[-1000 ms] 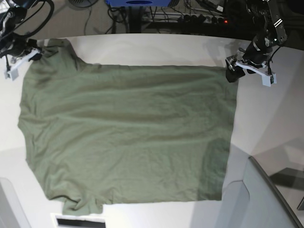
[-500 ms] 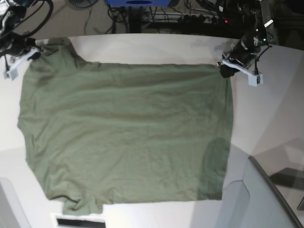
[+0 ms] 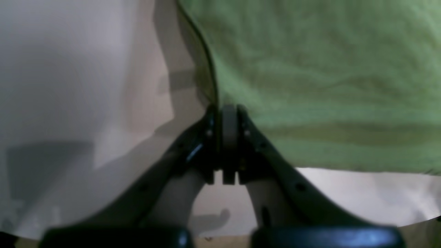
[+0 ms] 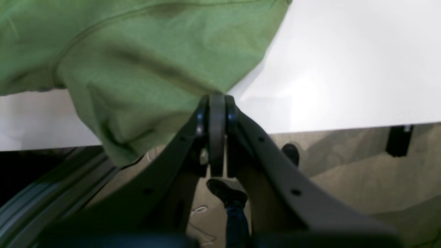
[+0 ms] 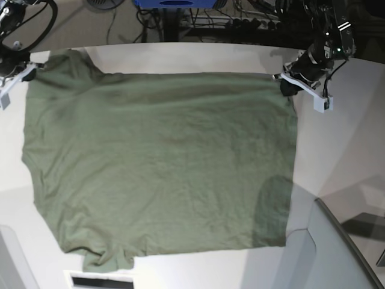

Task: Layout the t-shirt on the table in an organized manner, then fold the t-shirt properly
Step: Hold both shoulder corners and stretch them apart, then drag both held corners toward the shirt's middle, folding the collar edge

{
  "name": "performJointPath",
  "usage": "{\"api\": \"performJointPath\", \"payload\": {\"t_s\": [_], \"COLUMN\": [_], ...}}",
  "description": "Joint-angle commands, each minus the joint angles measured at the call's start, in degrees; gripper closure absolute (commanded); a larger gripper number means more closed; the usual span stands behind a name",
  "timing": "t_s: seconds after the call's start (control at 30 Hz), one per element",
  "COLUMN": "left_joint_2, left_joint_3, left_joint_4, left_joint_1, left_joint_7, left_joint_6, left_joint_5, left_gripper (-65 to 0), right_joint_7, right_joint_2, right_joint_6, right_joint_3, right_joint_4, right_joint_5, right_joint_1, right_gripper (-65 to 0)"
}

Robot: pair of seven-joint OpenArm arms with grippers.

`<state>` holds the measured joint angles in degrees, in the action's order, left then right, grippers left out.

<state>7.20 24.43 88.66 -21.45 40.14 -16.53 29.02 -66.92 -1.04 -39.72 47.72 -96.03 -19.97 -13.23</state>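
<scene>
Shirt (image 5: 156, 162) lay spread nearly flat on the worktop (image 5: 349, 150), covering most of it, far edge close to the worktop's back rim. Leftmost in the base view: the right tool (image 5: 13, 77) had its jaws pressed together on the shirt's far corner at the sleeve side; the wrist view showed cloth pinched right at the jaw tips (image 4: 217, 100), with a loose lobe of fabric hanging past the worktop edge below it. Risk there: the bite looked shallow, so any pull outward could let the cloth slide out, and that hanging lobe could drag more fabric off the rim. Middle: the body panel had soft creases but no real folds; uneven tension from the two corners would skew it and pile wrinkles toward the slacker side. Near edge: a sleeve (image 5: 107, 260) was bunched by the front rim, likely to get trapped underneath if the fold starts before it's smoothed. Right side: the left tool (image 5: 289, 84) was clamped shut on the other far corner, hem edge caught at the jaw tips (image 3: 229, 110). Same concern, thin grip right at the edge, easy to lose under a sharp tug. Also a grey panel (image 5: 337, 253) stood at the near right, beside the shirt's corner; dragging the shirt that way could snag or ride up on it. Lifting the two corners out of step would twist the far edge.
</scene>
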Motion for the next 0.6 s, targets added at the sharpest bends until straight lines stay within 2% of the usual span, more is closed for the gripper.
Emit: {"api": "performJointPath", "payload": {"t_s": [0.0, 0.27, 0.33, 0.4, 0.57], "left_joint_2": [0.7, 0.8, 0.8, 0.8, 0.8], "left_joint_3": [0.3, -0.1, -0.1, 0.2, -0.1], "left_joint_4": [1.4, 1.5, 1.6, 1.3, 1.2], "left_joint_1": [0.0, 4.0, 5.1, 7.0, 10.6], "left_joint_7": [-0.4, -0.4, 0.5, 3.7, 5.0], "left_joint_6": [-0.4, -0.2, 1.4, 3.4, 4.2], "left_joint_5": [0.7, 0.7, 0.7, 0.8, 0.7], "left_gripper": [0.0, 0.0, 0.0, 0.0, 0.0], "right_joint_7": [0.1, 0.1, -0.8, -1.5, -1.6], "right_joint_2": [-0.4, -0.8, -1.9, -2.8, -4.5], "right_joint_6": [-0.3, -0.3, -0.3, -0.3, 1.3], "right_joint_3": [0.1, -5.6, -6.7, -8.3, -9.1], "right_joint_4": [-1.3, -1.1, -0.8, -0.7, 1.5], "right_joint_5": [-0.4, 0.0, 0.0, 0.0, 0.0], "right_joint_1": [0.3, 4.3, 5.9, 7.7, 12.7], "right_gripper": [0.0, 0.0, 0.0, 0.0, 0.0]}}
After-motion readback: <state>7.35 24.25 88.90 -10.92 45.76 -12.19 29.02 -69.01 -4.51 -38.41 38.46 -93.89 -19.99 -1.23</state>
